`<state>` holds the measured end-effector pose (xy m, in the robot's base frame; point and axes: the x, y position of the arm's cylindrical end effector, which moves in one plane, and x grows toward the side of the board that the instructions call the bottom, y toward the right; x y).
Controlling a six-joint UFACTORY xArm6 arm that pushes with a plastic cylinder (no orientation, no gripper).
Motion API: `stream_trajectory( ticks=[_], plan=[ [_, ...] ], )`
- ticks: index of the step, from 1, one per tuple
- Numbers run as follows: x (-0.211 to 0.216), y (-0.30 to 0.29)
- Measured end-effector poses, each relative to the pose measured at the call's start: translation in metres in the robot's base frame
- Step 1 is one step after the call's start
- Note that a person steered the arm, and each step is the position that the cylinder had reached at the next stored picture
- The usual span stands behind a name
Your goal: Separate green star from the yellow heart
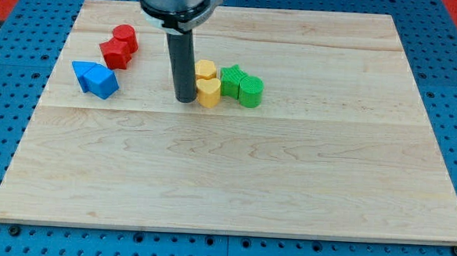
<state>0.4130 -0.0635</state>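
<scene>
The green star (231, 79) sits near the board's upper middle, touching the yellow heart (209, 92) on its left and a green round block (251, 91) on its right. A second yellow block (206, 69) lies just above the heart. My tip (185, 99) stands just left of the yellow heart, at or nearly at its left side. The rod hides part of the yellow blocks' left edges.
Two red blocks (120, 46) lie at the upper left. Two blue blocks (95, 79) lie below them near the left edge. The wooden board (226, 183) rests on a blue pegboard surface.
</scene>
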Motion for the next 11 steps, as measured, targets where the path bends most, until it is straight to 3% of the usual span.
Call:
stream_trajectory(
  ticks=[3,7,9,10,11],
  plan=[
    [-0.002,0.063],
    [-0.087,0.068],
    [-0.127,-0.021],
    [-0.169,-0.076],
    [-0.173,-0.143]
  ],
)
